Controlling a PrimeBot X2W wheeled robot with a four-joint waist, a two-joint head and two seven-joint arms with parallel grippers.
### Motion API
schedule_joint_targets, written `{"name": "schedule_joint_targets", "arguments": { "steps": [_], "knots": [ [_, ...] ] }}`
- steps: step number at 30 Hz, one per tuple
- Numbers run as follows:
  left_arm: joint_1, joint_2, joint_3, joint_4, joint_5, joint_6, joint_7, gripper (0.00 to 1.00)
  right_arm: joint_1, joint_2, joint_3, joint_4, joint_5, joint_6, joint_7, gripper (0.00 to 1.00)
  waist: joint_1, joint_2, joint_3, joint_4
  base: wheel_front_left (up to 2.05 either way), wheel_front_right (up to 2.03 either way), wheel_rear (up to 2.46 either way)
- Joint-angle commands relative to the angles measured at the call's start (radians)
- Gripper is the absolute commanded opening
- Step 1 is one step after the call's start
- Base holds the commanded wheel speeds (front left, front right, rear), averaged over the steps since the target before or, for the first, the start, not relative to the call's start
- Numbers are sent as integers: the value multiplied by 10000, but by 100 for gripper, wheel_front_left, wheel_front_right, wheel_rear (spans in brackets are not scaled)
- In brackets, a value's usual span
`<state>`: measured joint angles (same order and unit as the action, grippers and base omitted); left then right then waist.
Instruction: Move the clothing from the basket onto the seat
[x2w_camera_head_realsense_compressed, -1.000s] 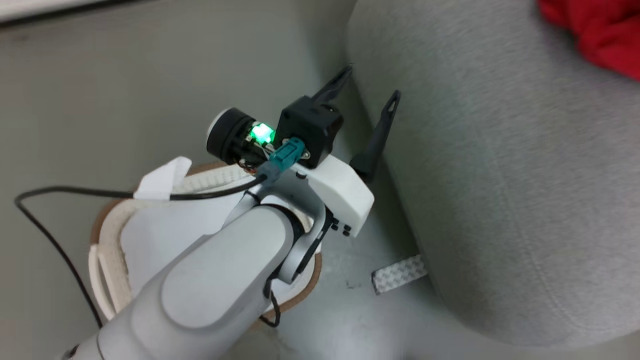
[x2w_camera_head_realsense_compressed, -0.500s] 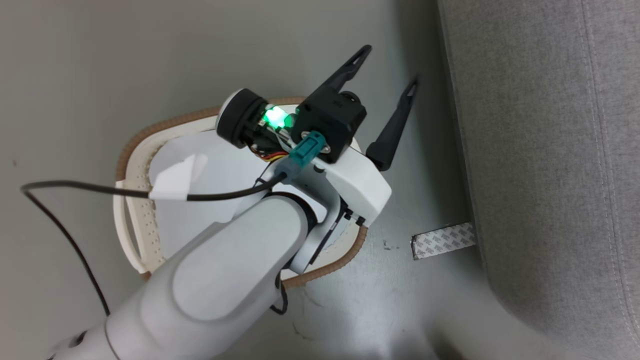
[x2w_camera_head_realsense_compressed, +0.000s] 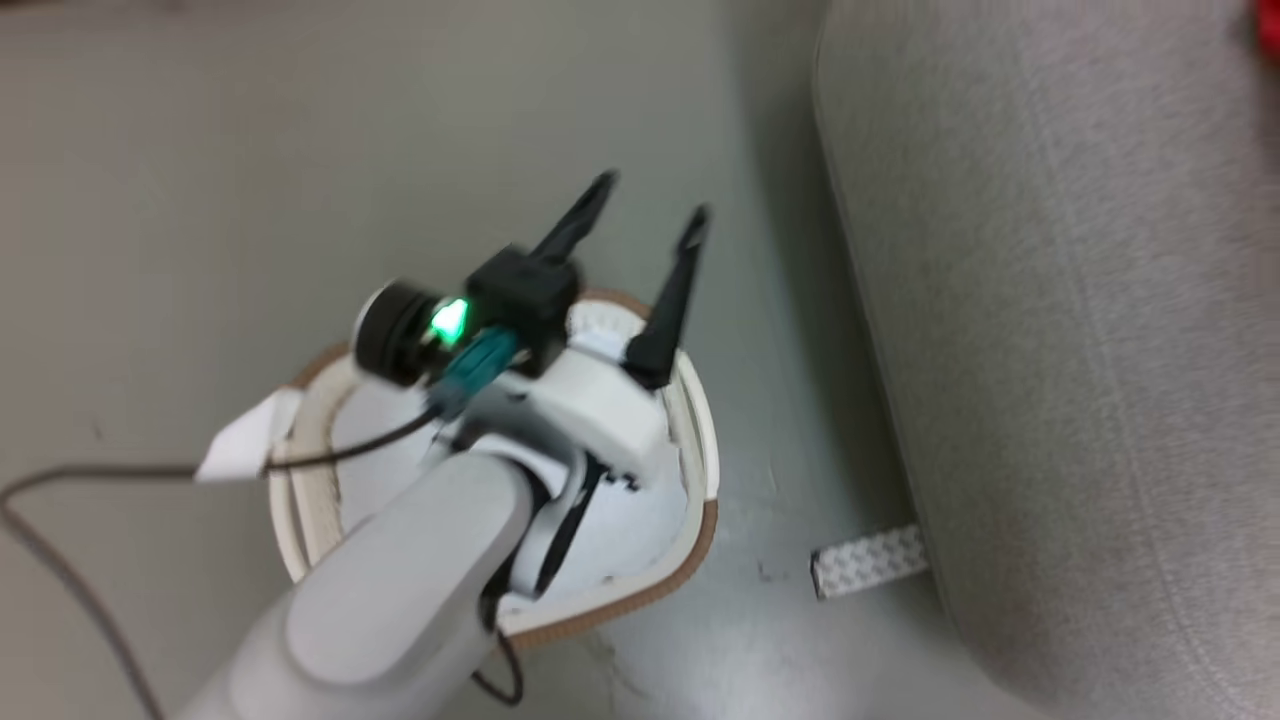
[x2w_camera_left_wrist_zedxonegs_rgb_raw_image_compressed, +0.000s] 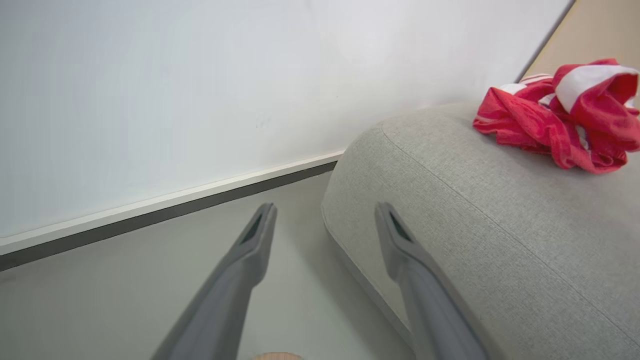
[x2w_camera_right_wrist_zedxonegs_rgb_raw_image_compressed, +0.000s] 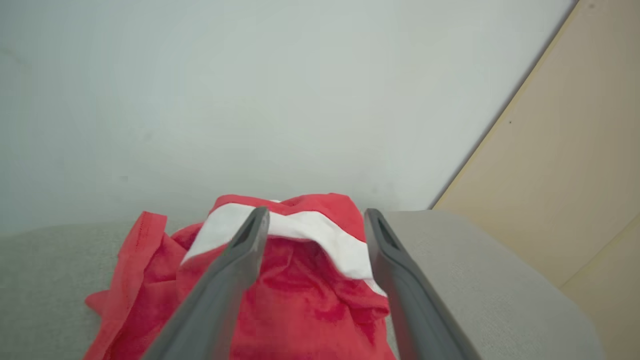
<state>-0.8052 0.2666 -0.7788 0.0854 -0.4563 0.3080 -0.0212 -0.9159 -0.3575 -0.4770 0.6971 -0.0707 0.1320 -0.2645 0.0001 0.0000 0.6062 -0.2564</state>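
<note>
Observed basket largely hidden beneath left arm in blurred head view, left gripper spread, pointing 1 o'clock beside seat, right gripper spread over red clothing.

A short strip of white patterned tape is lying flat on the pale grey floor, with a few dark scuffs showing just beside it. A white wall is rising behind, a pale skirting board is running along its foot, and a beige panel is adjoining it.
</note>
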Motion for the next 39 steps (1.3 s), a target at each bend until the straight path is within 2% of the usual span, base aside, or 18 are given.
{"name": "schedule_joint_targets", "arguments": {
  "steps": [1, 8, 11, 22, 31, 39],
  "knots": [
    [341, 109, 125, -39, -127, 80, -227, 100, 400, 37, 107, -313, 68, -27, 6, 100, -1, 0, -935, 103, 0, 0, 0],
    [2189, 573, 783, 172, -875, 387, -1427, 100, 2379, 819, 1306, -2196, 584, -27, 7, 100, -1, 0, -2717, 571, 0, 0, 0],
    [2920, 727, 1025, 299, -1126, 429, -1831, 100, 3227, 876, 1771, -2675, 840, -27, 7, 100, -1, 0, -3421, 850, 0, 0, 0],
    [5590, 1127, 2210, 633, -1617, 310, -2431, 100, 5594, 1891, 2925, -3109, 677, -27, 7, 100, -1, 0, -5586, 1432, 0, 0, 0],
    [7507, 831, 3815, 555, -876, -126, -2431, 100, 7377, 2800, 3513, -3593, 459, -27, 7, 100, -1, 0, -6322, 1493, 0, 0, 0],
    [8380, 241, 5169, 834, 16, -770, -2433, 100, 8436, 3037, 3894, -3860, 733, -27, 7, 100, -1, 0, -6519, 1673, 0, 0, 0]
  ]
}}
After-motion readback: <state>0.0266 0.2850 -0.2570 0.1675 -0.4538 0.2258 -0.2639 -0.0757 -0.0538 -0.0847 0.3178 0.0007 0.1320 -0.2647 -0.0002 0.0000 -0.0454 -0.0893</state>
